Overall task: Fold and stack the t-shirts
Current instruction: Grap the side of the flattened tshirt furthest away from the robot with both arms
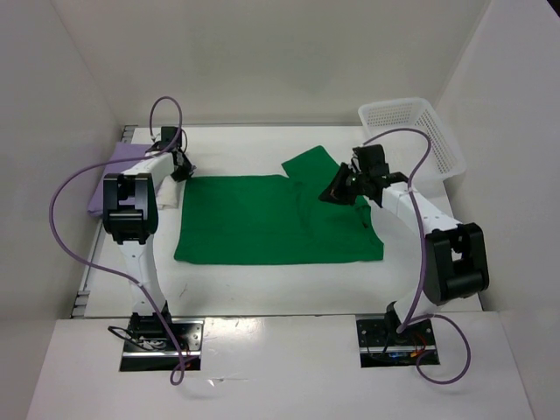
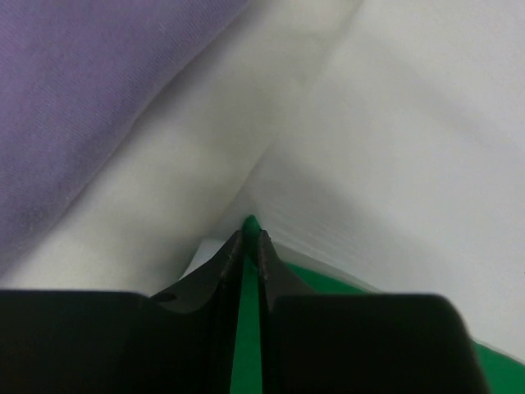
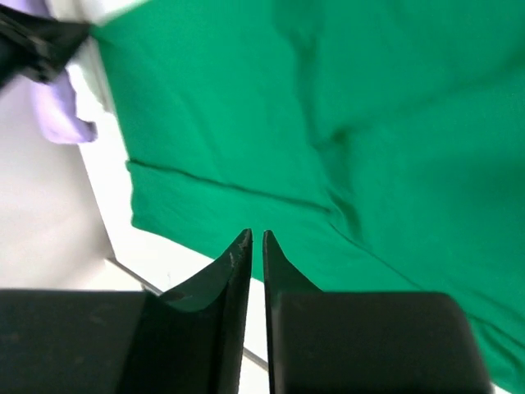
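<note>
The green t-shirt (image 1: 262, 223) lies spread flat across the middle of the table, with one sleeve (image 1: 308, 164) sticking out at the back right. My left gripper (image 1: 182, 168) is at the shirt's back left corner, shut on a pinch of green cloth (image 2: 250, 223) that shows between its jaws. My right gripper (image 1: 337, 188) hovers over the shirt's right part. Its jaws (image 3: 255, 236) stand slightly apart with nothing between them, above the green t-shirt (image 3: 328, 123). The lavender t-shirt (image 1: 109, 175) and the white t-shirt (image 1: 166, 194) lie at the table's left edge.
A white plastic lattice basket (image 1: 411, 131) stands tilted at the back right corner. White walls close in the table on the left, back and right. The lavender t-shirt (image 2: 82, 98) and the white t-shirt (image 2: 164, 205) lie right beside the left gripper.
</note>
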Robot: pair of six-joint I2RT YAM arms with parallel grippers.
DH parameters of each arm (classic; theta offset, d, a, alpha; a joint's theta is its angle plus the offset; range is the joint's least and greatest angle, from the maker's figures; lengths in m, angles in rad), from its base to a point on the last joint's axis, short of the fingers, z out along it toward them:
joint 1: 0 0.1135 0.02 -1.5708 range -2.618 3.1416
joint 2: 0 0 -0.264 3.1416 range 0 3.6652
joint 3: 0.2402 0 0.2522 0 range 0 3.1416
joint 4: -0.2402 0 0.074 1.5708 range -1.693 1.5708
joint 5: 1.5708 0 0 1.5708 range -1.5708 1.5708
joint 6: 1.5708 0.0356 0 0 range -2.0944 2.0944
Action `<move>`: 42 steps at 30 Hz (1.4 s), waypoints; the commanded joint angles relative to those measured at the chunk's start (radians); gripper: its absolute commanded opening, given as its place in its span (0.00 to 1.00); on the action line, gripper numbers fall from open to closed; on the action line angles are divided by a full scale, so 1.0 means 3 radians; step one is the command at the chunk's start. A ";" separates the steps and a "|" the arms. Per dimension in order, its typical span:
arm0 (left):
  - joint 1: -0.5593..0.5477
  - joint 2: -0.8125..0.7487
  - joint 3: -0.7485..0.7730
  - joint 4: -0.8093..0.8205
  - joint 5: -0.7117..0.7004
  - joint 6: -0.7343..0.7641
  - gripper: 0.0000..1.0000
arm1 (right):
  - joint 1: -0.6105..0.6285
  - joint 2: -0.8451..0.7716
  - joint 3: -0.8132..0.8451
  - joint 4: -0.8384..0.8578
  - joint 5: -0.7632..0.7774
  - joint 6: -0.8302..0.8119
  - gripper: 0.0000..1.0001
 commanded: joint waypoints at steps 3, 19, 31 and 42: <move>0.0003 0.0073 -0.0028 -0.0113 0.0006 0.0075 0.13 | 0.0038 0.0160 0.0607 0.0114 0.0113 -0.0042 0.24; 0.0003 -0.0653 -0.0709 0.0270 0.0359 -0.0048 0.00 | -0.0049 0.2660 0.3523 -0.0324 0.1714 -0.0763 0.42; 0.0003 -0.0659 -0.0571 0.0209 0.0466 -0.0048 0.00 | -0.0080 0.4046 0.5347 -0.0954 0.1904 -0.0958 0.56; 0.0003 -0.0526 -0.0479 0.0209 0.0497 -0.0017 0.00 | -0.0080 0.4195 0.5347 -0.0985 0.1724 -0.0922 0.42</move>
